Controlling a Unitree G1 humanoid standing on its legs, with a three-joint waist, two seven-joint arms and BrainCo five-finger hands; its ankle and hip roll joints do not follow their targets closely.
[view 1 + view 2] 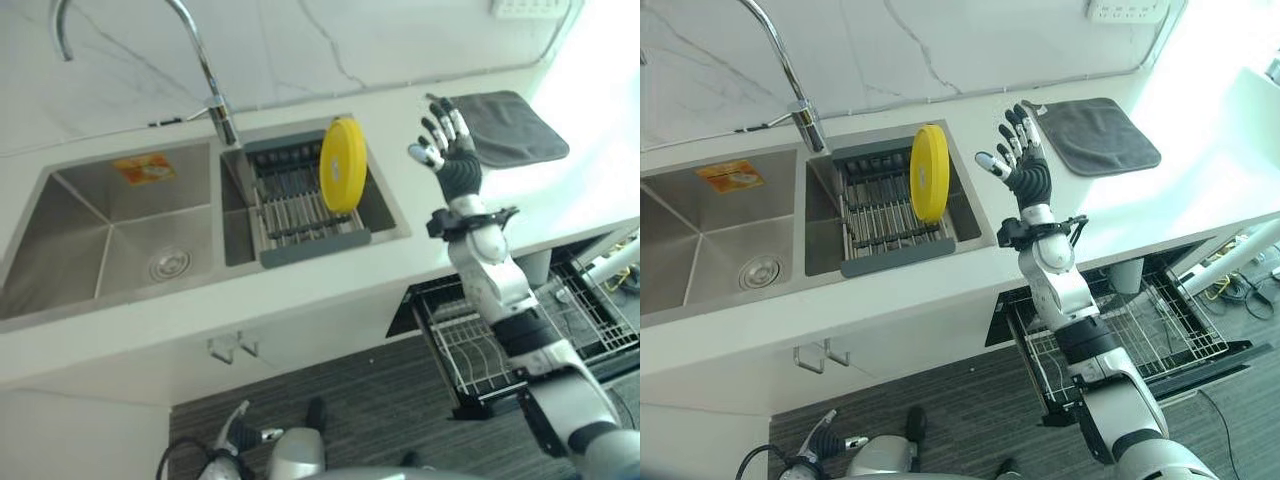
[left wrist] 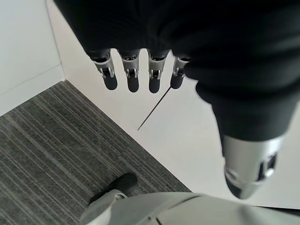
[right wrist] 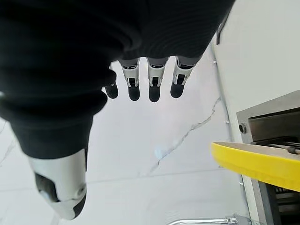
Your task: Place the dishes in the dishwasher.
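A yellow plate [image 1: 341,164] stands on edge in the grey drying rack [image 1: 300,215] inside the small right sink basin; its rim [image 3: 255,164] also shows in the right wrist view. My right hand [image 1: 446,140] is raised above the counter just right of the plate, fingers straight and spread, holding nothing. The dishwasher's lower wire rack [image 1: 480,345] is pulled out below the counter at the right and holds a grey cup at its back. My left hand [image 2: 140,75] hangs low by the cabinet front over the floor, fingers straight, holding nothing.
A large steel sink basin [image 1: 110,235] lies left of the rack, with a tall tap [image 1: 205,70] behind the divider. A dark grey mat [image 1: 505,127] lies on the white counter [image 1: 330,290] behind my right hand. Grey striped floor [image 1: 350,400] lies below.
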